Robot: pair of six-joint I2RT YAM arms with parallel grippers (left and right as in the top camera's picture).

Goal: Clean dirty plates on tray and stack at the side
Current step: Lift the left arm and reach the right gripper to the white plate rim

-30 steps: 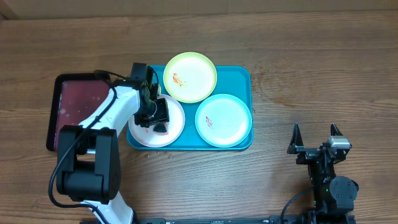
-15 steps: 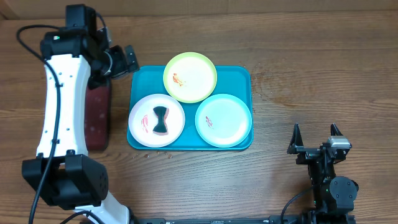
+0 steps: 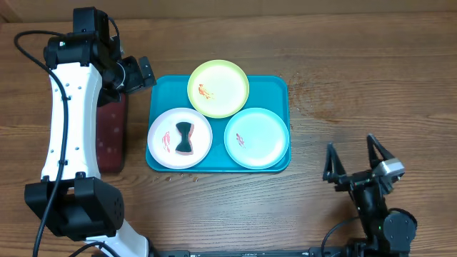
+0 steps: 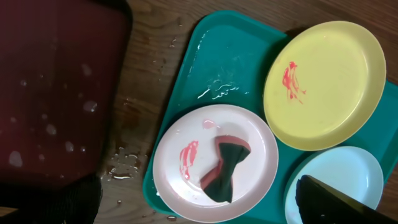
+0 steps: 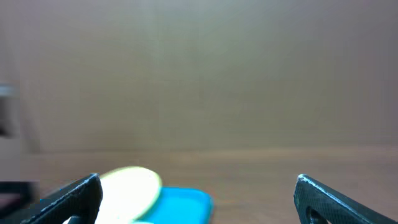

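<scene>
Spread wide and empty, the left gripper (image 3: 145, 72) hung just beside the dark red tray (image 3: 111, 143), the right gripper (image 3: 350, 153) well apart. On the teal tray (image 3: 275, 89) lay the white plate (image 3: 199, 148) bearing a sponge (image 3: 185, 138), the aqua plate (image 3: 258, 139), and the yellow-green plate (image 3: 223, 89) overhanging the far rim; a hard wipe might tip it. Bare table (image 3: 357, 71) lay open rightward.

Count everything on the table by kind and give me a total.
Plates: 3 (white plate, yellow-green plate, aqua plate)
Trays: 2 (teal tray, dark red tray)
Sponges: 1 (dark sponge)
Total: 6
</scene>
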